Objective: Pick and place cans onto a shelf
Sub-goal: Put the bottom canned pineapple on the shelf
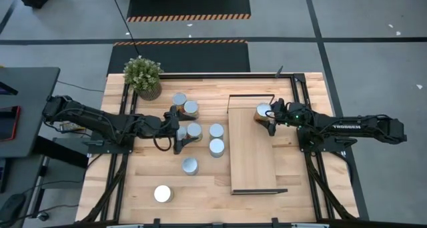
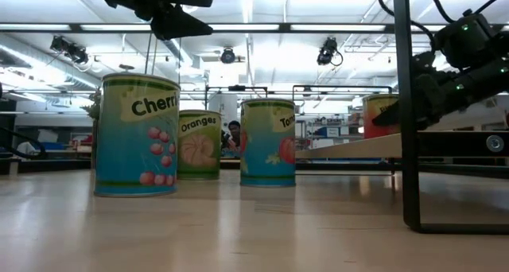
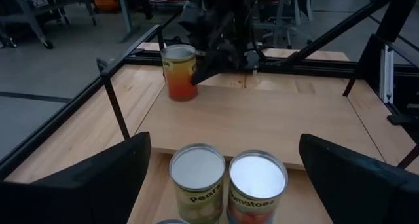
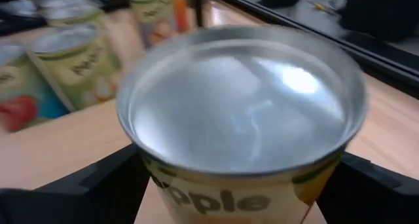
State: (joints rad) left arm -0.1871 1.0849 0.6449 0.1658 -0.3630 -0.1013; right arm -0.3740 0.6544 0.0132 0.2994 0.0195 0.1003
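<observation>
Cans [image 1: 216,139] crowd beside shelf [image 1: 252,165], not touching plant [image 1: 144,76].

cans [image 1: 216,147]: upright, silver lids, seven clustered centre-left | one can [image 1: 263,111]: on shelf [image 1: 252,155] upper end | shelf: light wood, right of centre

This was a robotics lab or industrial test hall. The plank table [image 1: 207,188] stood on a grey concrete floor [image 1: 373,41] marked with black mats edged in orange hazard stripes [image 1: 188,17]. Across the table, long ceiling strip lights [image 2: 318,27] and overhead cameras [image 2: 328,51] hung above racks and benches, where a person [image 2: 233,134] sat far back.
</observation>
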